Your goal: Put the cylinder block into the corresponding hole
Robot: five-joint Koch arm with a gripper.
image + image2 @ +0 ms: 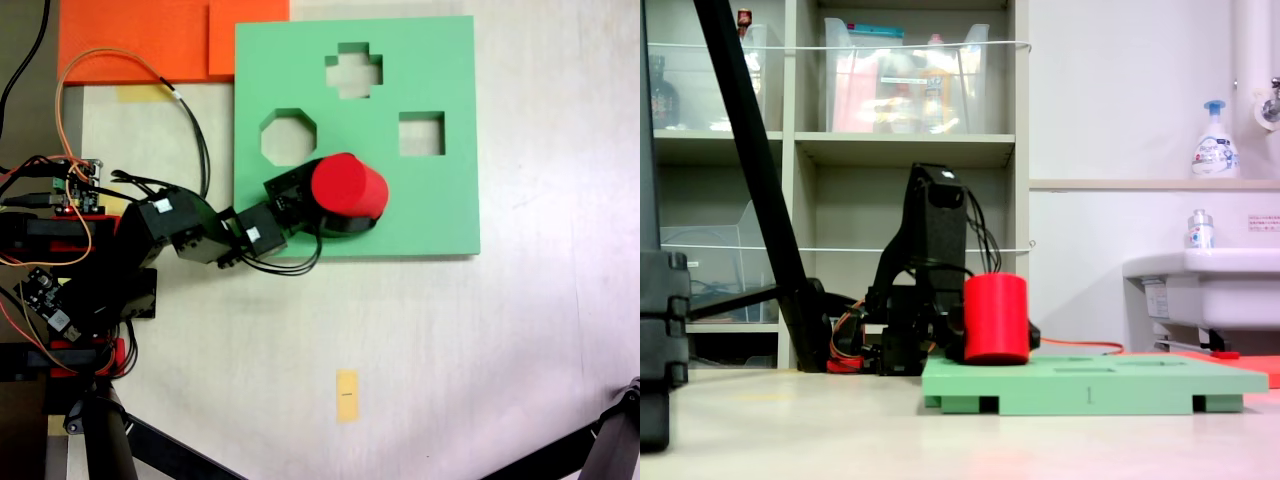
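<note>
Pale tabletop [450,330] — black gripper [335,215] clamps the short red foam cylinder block [346,186] upright above the green square foam board [440,215] — round hole hidden.

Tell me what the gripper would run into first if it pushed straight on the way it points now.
Nothing beyond the red foam cylinder it already holds, probably. In the first exterior view the gripper points toward the first exterior view's right across the green foam board; beyond the cylinder only flat board shows. Height is hard to judge.
</note>
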